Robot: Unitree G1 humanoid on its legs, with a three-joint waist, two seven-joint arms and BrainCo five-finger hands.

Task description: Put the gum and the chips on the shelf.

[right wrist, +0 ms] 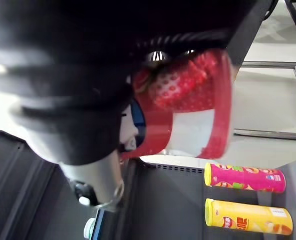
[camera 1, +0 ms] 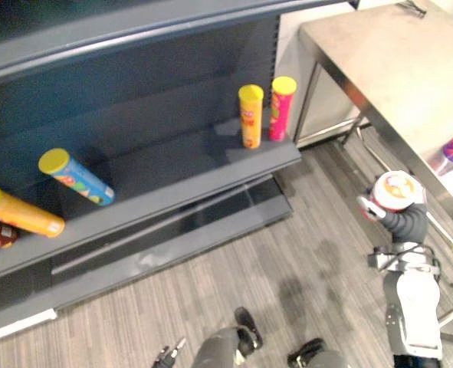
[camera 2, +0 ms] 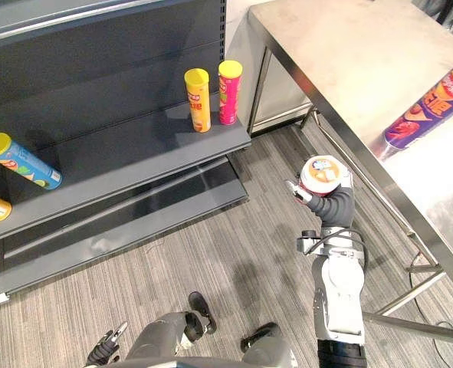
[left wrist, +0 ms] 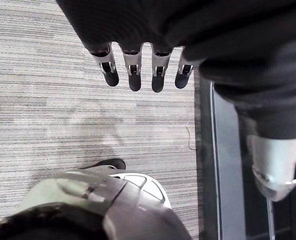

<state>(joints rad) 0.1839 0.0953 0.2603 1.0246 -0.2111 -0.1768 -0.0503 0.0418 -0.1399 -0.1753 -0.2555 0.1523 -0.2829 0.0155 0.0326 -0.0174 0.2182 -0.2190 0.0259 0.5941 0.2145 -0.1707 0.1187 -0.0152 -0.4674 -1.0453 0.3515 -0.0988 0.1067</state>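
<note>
Grey striped floor (camera 1: 287, 261) runs between a dark shelf (camera 1: 172, 192) and a steel table (camera 1: 387, 69).

Left eye view: a yellow can (camera 1: 250, 116) and a pink can (camera 1: 280, 108) stand upright, just beside each other, at the shelf's right end. A blue can (camera 1: 77, 177) stands upright further left. An orange can (camera 1: 19, 212) stands near the view's left edge. The right hand (camera 1: 406, 222) is raised over the floor beside the table, with the gum tub (camera 1: 395, 190) in it, lid up.

Right eye view: a purple can (camera 2: 429, 103) stands upright on the table, well apart from the shelf and from both hands.

Left wrist view: the left hand (left wrist: 134, 65) hangs above the floor. Its fingers are straight, spread slightly apart, and touch nothing.

Right wrist view: the right hand's fingers are curled round the red gum tub and clamp it. The pink and yellow cans show past the tub on the shelf.
</note>
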